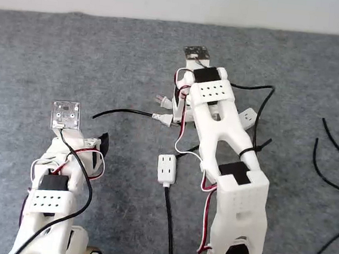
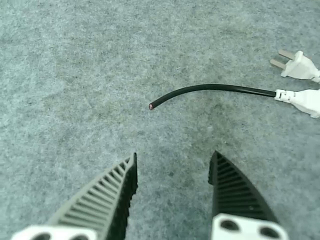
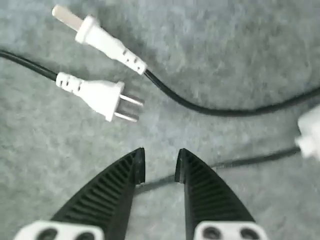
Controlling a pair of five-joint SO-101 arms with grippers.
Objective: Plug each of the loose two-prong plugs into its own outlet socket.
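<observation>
We find the nearer plug (image 3: 97, 95) lying flat on the surface (image 1: 43, 61), about midway between its left and right edges. It sits just ahead of the right claw (image 3: 160, 162), offset toward the left edge. Its long axis runs roughly parallel to the far edge. Both prongs point toward the right edge, and its black cable (image 1: 123, 112) trails toward the left edge. A second plug (image 3: 102, 39) lies just beyond it toward the far edge, not touching it, with its prongs aimed at the far left corner. The right claw stands narrow, with a slim gap between its tips, and holds nothing. The outlet strip (image 1: 166, 167) sits closer to the near edge, between the two arms and apart from both plugs. The left claw (image 2: 172, 165) is spread wide and empty, and the cable's cut end lies between it and the plugs. In our judgement the right arm is the nearer one. Its closing direction appears to run along the plug's length, so a grasp would call for a sideways shift, a wider opening and a turn of the wrist.
</observation>
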